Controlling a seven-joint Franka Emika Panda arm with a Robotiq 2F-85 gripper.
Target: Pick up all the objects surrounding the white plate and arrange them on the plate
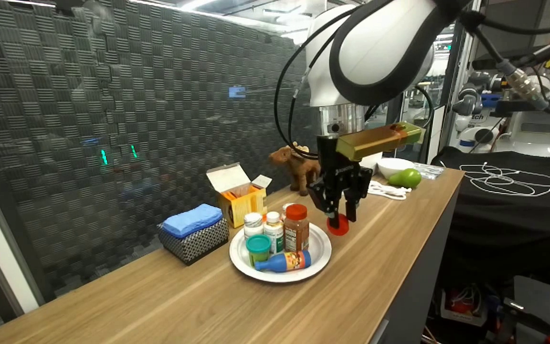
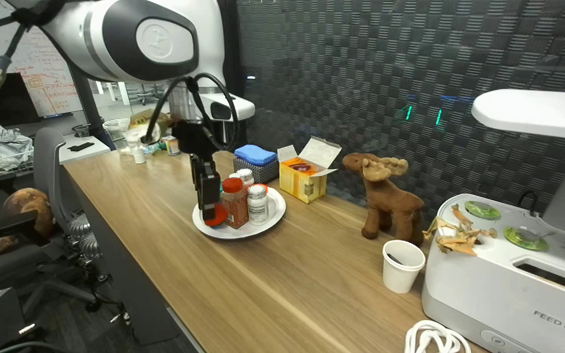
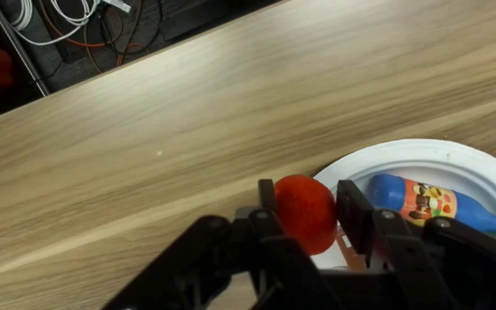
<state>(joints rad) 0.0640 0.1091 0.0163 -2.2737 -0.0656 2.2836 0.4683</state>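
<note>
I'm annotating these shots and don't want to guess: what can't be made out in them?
Most of the red-capped jar: wrist view, behind the gripper and the red piece.
Part of the white plate: wrist view, cut off by the right edge.
The rest of the white cable: in an exterior view, beyond the bottom edge.
Print on the jar's label: in an exterior view, too small to read.

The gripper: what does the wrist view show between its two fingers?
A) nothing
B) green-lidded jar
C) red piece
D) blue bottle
C: in the wrist view, the red piece sits between the fingers of the gripper, whereas the blue bottle lies on the white plate.
</note>
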